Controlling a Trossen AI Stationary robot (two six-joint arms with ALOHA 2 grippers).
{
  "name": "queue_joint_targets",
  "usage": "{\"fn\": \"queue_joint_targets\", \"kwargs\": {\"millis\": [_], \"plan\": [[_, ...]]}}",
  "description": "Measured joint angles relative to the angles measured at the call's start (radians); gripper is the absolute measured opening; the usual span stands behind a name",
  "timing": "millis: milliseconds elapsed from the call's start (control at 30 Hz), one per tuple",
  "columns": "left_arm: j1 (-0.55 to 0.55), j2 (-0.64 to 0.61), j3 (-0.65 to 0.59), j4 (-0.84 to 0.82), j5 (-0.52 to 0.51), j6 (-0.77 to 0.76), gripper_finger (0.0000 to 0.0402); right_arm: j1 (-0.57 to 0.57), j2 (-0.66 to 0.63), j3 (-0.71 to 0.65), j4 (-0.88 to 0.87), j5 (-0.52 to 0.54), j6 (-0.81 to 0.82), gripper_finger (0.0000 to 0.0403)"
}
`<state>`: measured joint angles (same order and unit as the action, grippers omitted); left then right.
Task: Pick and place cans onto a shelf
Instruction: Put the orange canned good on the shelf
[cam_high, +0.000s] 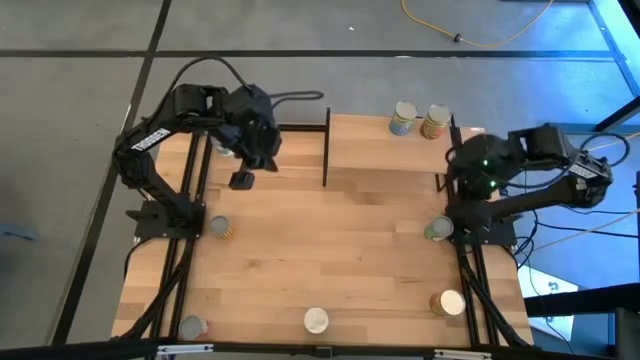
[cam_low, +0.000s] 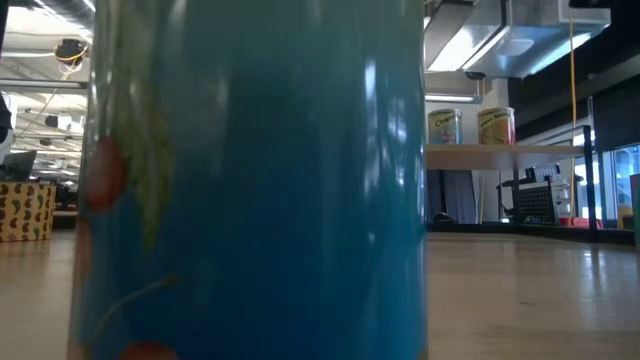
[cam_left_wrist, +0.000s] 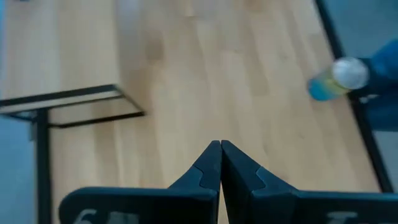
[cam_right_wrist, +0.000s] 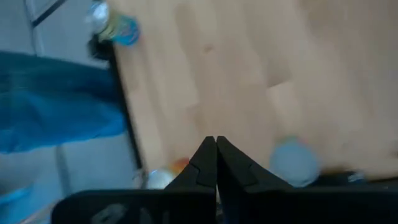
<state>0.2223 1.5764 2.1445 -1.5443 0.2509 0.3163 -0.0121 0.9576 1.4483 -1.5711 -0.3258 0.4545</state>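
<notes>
Both arms' jaws pressed together; cans (cam_high: 317, 320) ring the table (cam_high: 330, 240) edges, its middle bare.

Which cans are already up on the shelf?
The two cans side by side at the shelf's far right edge; the others stand on the tabletop.

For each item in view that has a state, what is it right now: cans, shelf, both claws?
Two cans on shelf: upright, side by side.
Shelf: holds only those two cans that can be seen.
Can at front centre: on tabletop, not yet placed.
Can by left arm base: on tabletop.
Cans at right edge: on tabletop.
Left claw: shut, empty, above table.
Right claw: shut, empty, above table.
</notes>
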Motion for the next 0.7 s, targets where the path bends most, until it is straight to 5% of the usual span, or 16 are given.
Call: {"fn": "queue_joint_targets", "kwargs": {"millis": [267,467,700], "plan": [[-0.084,0.000,0.000,-0.027,0.029,-0.031,0.0000,0.284,0.049,0.000,0.001,-0.096,0.274,0.0000],[-0.180,0.006,0.000,0.040,0.021,-0.149,0.0000,0.495,0.071,-0.001,0.000,-0.054,0.330,0.0000],[-0.308,0.018,0.000,0.173,-0.147,-0.365,0.0000,0.710,0.073,-0.001,0.000,-0.016,0.383,0.0000]]}}
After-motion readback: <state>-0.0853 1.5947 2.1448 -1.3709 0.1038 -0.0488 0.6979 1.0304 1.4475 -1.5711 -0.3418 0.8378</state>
